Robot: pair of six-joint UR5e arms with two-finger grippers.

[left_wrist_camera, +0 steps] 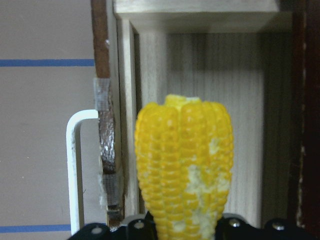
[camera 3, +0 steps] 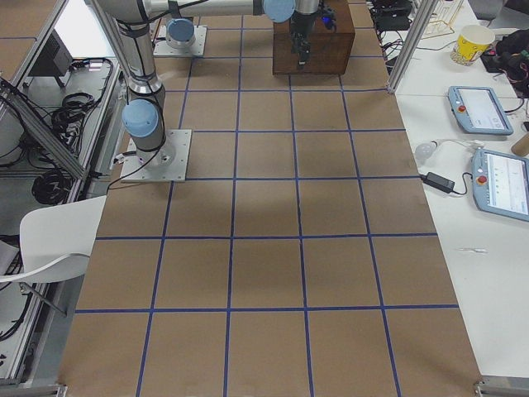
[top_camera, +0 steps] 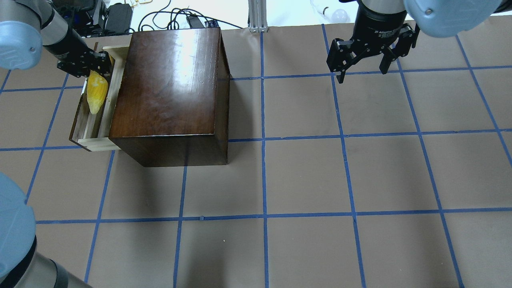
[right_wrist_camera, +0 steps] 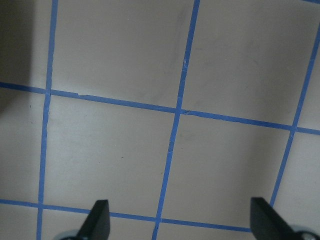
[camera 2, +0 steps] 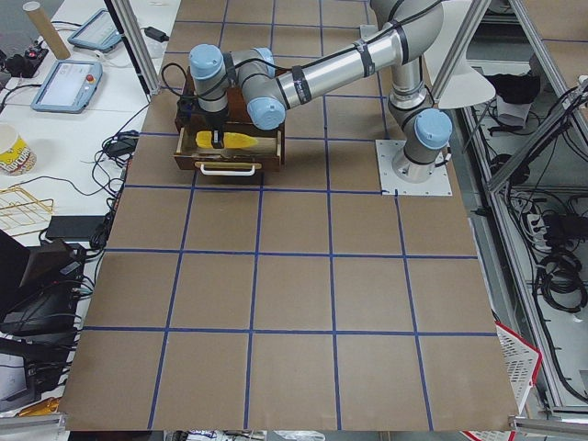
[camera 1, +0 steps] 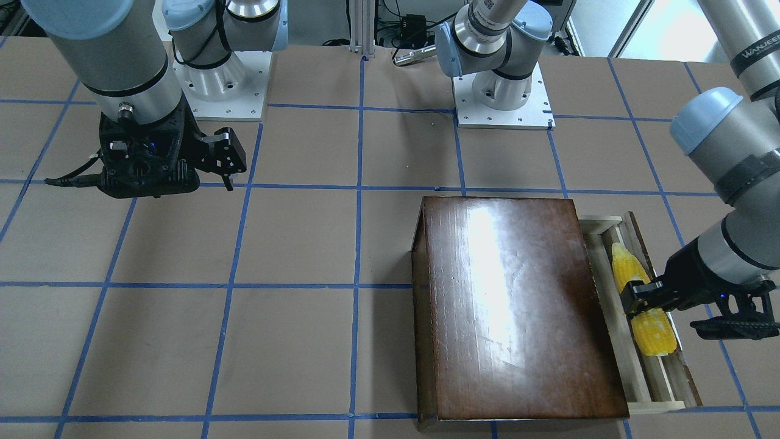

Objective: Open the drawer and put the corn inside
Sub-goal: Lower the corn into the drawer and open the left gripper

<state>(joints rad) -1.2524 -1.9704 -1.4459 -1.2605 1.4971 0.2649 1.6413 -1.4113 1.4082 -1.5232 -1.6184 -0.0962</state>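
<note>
Reaching straight down, left tool point(camera 1: 637, 297) clasps corn point(camera 1: 655, 333) over drawer point(camera 1: 614, 223).

"WANJEE", cut off by the frame edge, is read on the left arm point(camera 1: 753, 56), beyond the box point(camera 1: 518, 305). "2F Adaptive" is printed on the right gripper point(top_camera: 363, 75) body.

Brown table cover point(top_camera: 304, 176) crossed by a grid of blue tape lines point(top_camera: 304, 215), alongside it a white bench point(camera 3: 463, 248) with one teach pendant point(camera 3: 475, 108), a second pendant point(camera 3: 504, 184) and a yellow paper cup point(camera 3: 474, 41), at the opposite side a white chair point(camera 3: 58, 236).
</note>
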